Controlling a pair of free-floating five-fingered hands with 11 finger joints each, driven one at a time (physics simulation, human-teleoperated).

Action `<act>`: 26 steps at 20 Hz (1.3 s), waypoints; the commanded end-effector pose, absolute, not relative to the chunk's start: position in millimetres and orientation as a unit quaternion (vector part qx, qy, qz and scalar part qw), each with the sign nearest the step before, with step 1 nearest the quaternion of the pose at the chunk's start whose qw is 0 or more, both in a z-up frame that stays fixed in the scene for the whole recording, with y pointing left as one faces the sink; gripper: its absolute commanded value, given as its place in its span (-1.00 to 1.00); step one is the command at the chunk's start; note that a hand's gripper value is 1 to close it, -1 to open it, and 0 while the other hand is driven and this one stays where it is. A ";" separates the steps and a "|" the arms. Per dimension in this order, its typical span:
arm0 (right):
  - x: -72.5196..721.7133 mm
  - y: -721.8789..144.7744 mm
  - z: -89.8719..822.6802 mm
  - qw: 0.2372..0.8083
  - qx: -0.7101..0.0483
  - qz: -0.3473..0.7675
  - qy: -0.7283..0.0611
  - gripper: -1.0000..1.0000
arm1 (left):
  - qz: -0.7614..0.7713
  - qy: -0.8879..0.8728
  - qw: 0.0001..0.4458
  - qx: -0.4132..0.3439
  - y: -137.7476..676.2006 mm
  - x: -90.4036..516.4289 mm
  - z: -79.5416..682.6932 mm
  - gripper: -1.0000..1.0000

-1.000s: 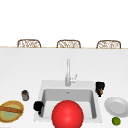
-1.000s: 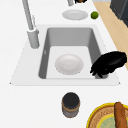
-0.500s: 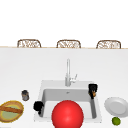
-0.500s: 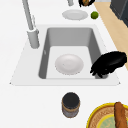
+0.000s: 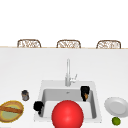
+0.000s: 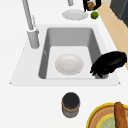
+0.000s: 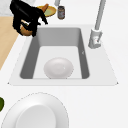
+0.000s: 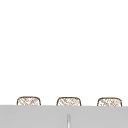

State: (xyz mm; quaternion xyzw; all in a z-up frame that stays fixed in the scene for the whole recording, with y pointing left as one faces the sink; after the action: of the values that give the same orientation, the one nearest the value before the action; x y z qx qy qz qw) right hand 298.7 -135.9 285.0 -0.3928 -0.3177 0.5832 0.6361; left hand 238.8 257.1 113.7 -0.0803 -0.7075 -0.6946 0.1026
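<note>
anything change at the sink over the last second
The right hand moved further in over the basin. The right hand holds the small orange thing over the sink, the left hand hangs at its left front corner, and the bowl lies in the basin as before.

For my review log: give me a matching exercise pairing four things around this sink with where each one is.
Things:
1. right hand
2. left hand
3. lime
4. dark jar

Places:
A. on the counter left of the sink
B. at the sink's front left corner
C. over the basin's right side, curled round a brown thing
D. beside the white plate on the right counter

Pairs: 1-C, 2-B, 3-D, 4-A
</note>
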 end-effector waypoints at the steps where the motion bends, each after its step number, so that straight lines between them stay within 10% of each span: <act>1: 290.3 -108.8 277.6 0.622 -0.391 0.597 -0.322 1.00 | -0.695 -0.708 0.103 -0.080 257.1 238.8 113.7 0.00; 26: 295.9 -23.0 102.6 0.619 -0.368 0.591 -0.363 1.00 | -0.695 -0.708 0.103 -0.080 257.1 238.8 113.7 0.00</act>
State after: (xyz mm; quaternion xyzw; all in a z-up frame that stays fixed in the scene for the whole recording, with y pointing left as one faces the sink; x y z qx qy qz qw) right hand 281.6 -26.5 124.7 -0.3645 -0.3545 0.5905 0.6267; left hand 238.8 257.1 113.7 -0.0803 -0.7075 -0.6946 0.1026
